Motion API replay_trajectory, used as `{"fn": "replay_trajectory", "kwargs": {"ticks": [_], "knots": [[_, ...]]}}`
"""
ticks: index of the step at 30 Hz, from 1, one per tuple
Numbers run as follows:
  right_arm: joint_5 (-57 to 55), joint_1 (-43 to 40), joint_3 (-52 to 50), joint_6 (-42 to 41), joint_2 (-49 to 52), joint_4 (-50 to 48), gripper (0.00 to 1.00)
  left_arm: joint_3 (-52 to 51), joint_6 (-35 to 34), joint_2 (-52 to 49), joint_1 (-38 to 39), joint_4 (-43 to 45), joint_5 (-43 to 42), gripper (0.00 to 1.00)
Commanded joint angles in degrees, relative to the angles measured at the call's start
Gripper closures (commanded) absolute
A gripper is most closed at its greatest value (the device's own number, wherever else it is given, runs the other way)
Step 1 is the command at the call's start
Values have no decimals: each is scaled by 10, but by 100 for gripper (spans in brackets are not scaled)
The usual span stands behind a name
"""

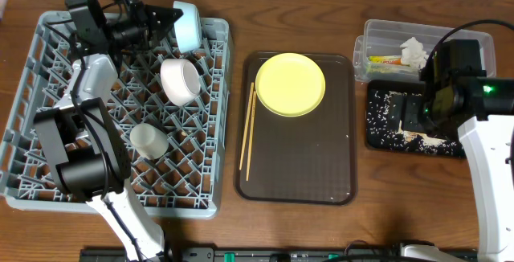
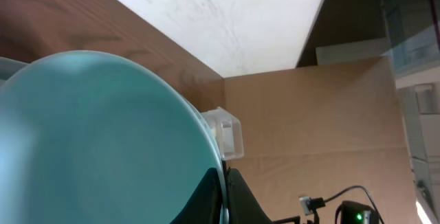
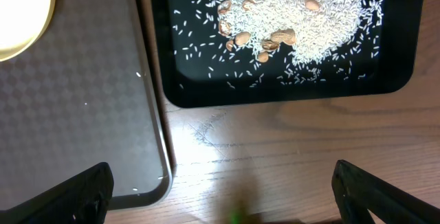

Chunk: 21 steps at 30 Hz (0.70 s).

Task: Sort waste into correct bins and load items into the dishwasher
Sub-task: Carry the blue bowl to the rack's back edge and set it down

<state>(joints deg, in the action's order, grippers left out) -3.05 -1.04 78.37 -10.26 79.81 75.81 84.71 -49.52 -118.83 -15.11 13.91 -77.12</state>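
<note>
The grey dish rack (image 1: 210,183) fills the left of the counter (image 1: 289,226), and the left arm lies across its left half, hiding many of the pegs. At the rack's far edge the left gripper (image 1: 170,17) is closed on the rim of the light blue bowl (image 1: 187,26), which stands on edge. In the left wrist view the bowl's rim runs between the dark fingers (image 2: 240,200). Whether the bowl touches the rack I cannot tell. Just nearer, a white bowl (image 1: 181,81) lies tilted among the pegs, and a small whitish cup (image 1: 148,141) sits nearer still, beside the arm.

In the middle lies the dark brown serving tray (image 1: 305,165), with the wooden chopsticks (image 1: 249,129) along its left side and the round yellow plate (image 1: 291,83) at its far end.

On the far right the clear plastic tub (image 1: 377,33) holds the crumpled white tissue (image 1: 414,51) and the green-yellow wrapper (image 1: 384,59). Near it the black tray (image 3: 289,93) carries the white rice grains (image 3: 302,11) and brown nuts (image 3: 275,40) — the right arm overhangs the tray and part of the tub. The right gripper (image 3: 221,176) is spread wide, holding nothing, over bare counter at the tray's near edge.
</note>
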Motion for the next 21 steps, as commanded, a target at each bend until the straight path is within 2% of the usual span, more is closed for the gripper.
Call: {"fn": "replay_trajectory", "kwargs": {"ticks": [1,10,16,21], "knots": [[-6,-2,5,0,1,1,1,-3,-4,-7,1,1,-29,94],[-6,-2,5,0,1,2,1,-3,-3,-8,1,-17,-11,94],[-6,-2,5,1,1,2,1,-3,-3,-8,1,-74,41,94],[-6,-2,5,1,1,2,0,-3,-3,-8,0,-77,64,94]]}}
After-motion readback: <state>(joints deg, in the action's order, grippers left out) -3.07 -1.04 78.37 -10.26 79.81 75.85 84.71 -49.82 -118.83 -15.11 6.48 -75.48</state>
